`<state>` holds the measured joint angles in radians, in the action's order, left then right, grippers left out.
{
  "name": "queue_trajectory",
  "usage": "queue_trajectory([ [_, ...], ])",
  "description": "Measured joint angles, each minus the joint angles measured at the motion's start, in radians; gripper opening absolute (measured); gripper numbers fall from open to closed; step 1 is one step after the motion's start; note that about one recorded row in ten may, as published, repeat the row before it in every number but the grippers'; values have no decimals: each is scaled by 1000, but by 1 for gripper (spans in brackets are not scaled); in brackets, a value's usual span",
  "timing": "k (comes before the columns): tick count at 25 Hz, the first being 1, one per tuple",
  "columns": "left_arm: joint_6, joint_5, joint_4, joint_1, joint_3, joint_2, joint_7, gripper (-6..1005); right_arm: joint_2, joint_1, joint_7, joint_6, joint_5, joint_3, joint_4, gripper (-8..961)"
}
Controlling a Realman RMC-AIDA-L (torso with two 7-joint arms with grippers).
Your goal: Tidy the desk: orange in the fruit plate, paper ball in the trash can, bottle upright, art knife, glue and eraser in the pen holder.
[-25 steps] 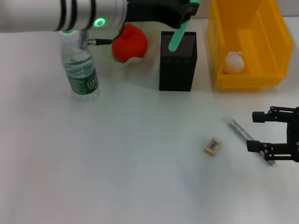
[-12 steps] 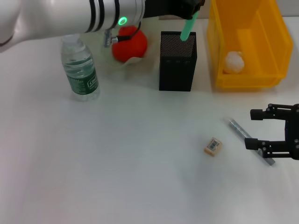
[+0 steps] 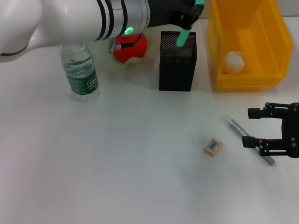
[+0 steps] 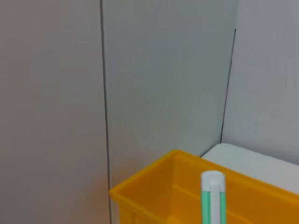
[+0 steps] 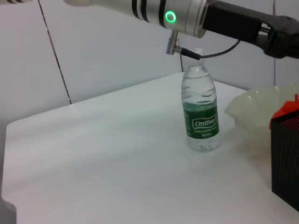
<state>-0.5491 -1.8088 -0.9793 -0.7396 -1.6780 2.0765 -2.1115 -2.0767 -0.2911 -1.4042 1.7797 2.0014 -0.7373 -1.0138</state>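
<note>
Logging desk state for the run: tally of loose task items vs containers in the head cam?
Loose items: 6 – bottle, orange, glue stick, paper ball, eraser, art knife
Containers: 3 – pen holder, yellow bin, fruit plate
Total: 9

Bright, even overhead light; soft faint shadows under pen holder (image 3: 177, 61) & bottle (image 3: 80, 71); counter (image 3: 117, 158) slightly washed out, no blur.

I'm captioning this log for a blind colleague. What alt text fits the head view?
The left hand holds a green glue stick over the black pen holder. The right hand hangs open over the art knife, near the eraser; the bottle stands upright.
</note>
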Motion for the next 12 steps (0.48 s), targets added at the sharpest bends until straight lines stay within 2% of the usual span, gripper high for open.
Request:
queue_trajectory([
  [6, 9, 0, 5, 26, 7, -5, 7, 351, 1, -10, -4, 0, 13, 7, -8, 761],
  [12, -45, 0, -36, 69, 23, -11, 14, 557, 1, -12, -46, 2, 13, 6, -50, 761],
])
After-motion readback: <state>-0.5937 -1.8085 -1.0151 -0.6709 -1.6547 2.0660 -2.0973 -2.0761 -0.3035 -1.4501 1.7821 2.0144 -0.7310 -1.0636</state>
